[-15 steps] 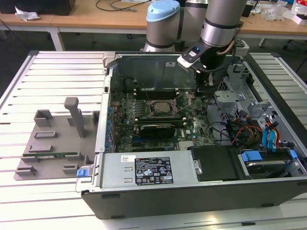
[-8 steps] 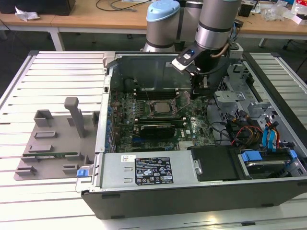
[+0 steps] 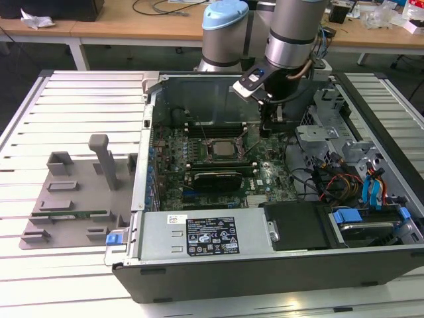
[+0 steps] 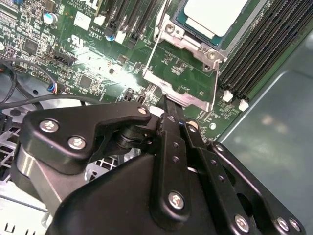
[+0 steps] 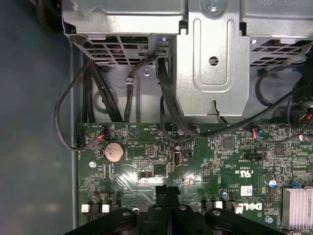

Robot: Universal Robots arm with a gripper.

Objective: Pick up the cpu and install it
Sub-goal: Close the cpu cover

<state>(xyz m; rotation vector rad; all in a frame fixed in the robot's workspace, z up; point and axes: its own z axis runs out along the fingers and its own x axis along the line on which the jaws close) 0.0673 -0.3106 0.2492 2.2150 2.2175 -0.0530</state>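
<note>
Gripper (image 3: pixel 266 127) is low inside the computer case (image 3: pixel 265 271), right by the socket frame (image 4: pixel 183 97), with its two black fingers (image 5: pixel 161 190) pressed together and nothing between them.

Seen in the second wrist view, the gripper (image 4: pixel 171 104) tip is at the edge of the socket frame's shiny metal flap, which is flipped open. You cannot tell if it touches the flap. The cpu (image 4: pixel 215 13) lies flat in the socket on the far side of the frame from the gripper, silver top up, apart from the fingers. In the exterior view the cpu (image 3: pixel 222 150) is inside the frame. Long black memory slots (image 4: pixel 254 54) run beside the frame. The green board (image 5: pixel 146 171) lies under the frame.
</note>
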